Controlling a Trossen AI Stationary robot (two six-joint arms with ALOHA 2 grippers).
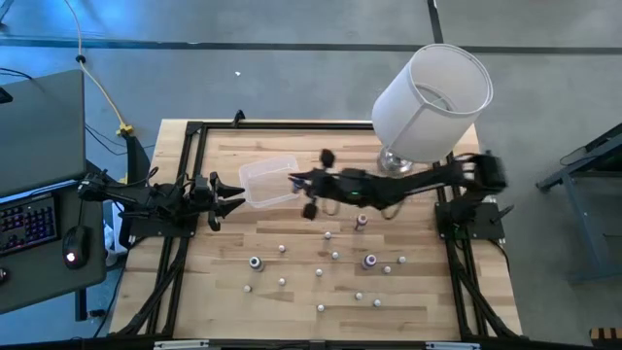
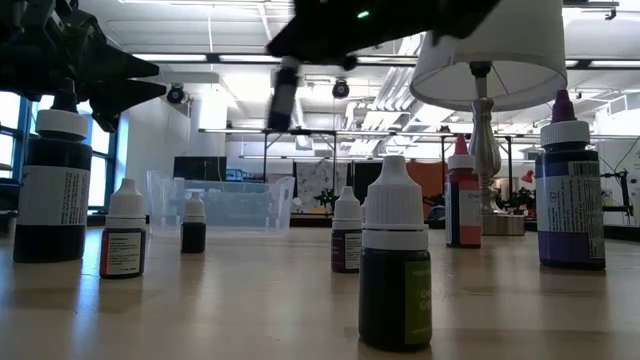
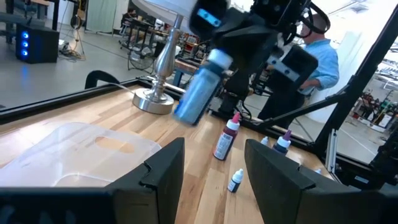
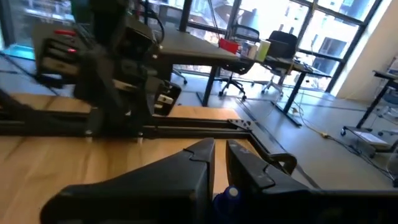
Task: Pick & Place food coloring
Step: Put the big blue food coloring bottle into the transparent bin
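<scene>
We see the blue bottle [image 3: 199, 93] in the right claw [image 4: 219, 163] only as a blur, its label unreadable. From above, the whitish pieces [image 1: 320, 273] on the desk [image 1: 466, 301] are too small to identify. The lamp [image 2: 489, 50] is cut off by the low view's top edge.

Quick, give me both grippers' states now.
Left gripper: open, empty, beside the plastic tub.
Right gripper: shut on a blue bottle, over the tub.
</scene>
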